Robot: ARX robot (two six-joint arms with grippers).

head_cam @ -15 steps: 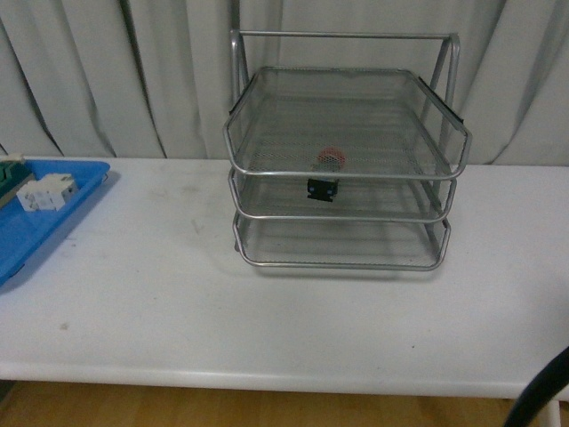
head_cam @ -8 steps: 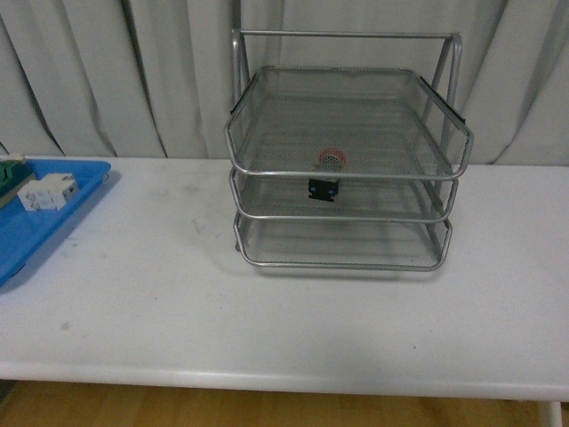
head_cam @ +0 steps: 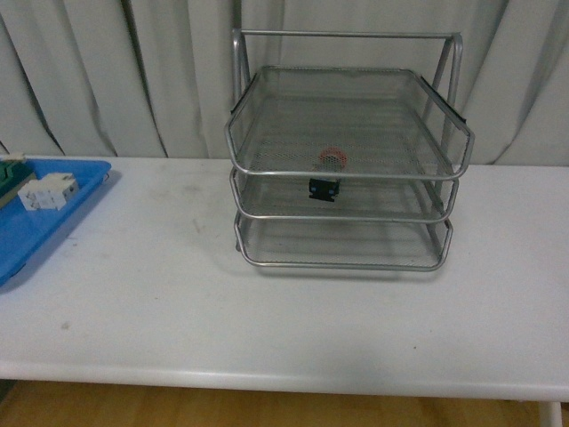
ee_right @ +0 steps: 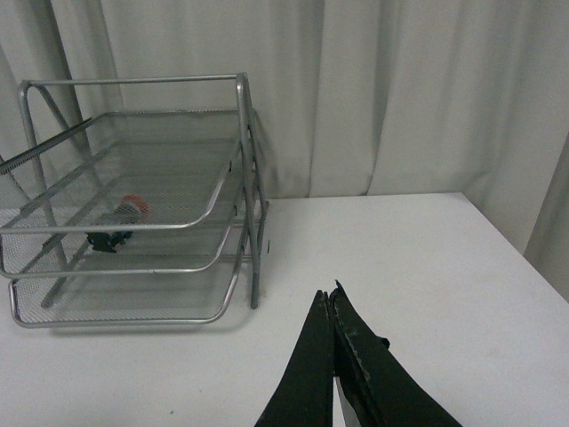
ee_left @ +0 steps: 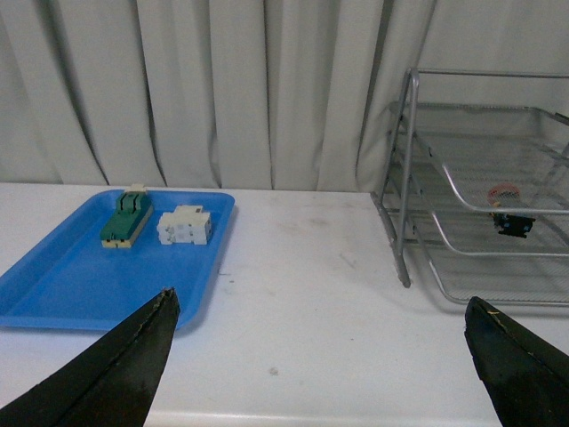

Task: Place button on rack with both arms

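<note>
The button (head_cam: 325, 175), with a red cap and a black-and-blue body, lies in the middle tier of the silver wire rack (head_cam: 347, 107) at the back of the white table. It also shows in the left wrist view (ee_left: 511, 212) and the right wrist view (ee_right: 117, 226). No arm shows in the front view. My left gripper (ee_left: 324, 320) is open and empty above the table between the blue tray and the rack (ee_left: 418, 178). My right gripper (ee_right: 330, 298) is shut and empty, above the table to the right of the rack (ee_right: 244, 178).
A flat blue tray (head_cam: 36, 233) lies at the left table edge and holds a white terminal block (head_cam: 48, 191) and a green-and-cream switch block (ee_left: 124, 218). Grey curtains hang behind the table. The table's front edge (head_cam: 267, 378) runs near the camera.
A dark arm part at the lower right corner of the front view one second ago has left the picture. The button and rack have not moved.
</note>
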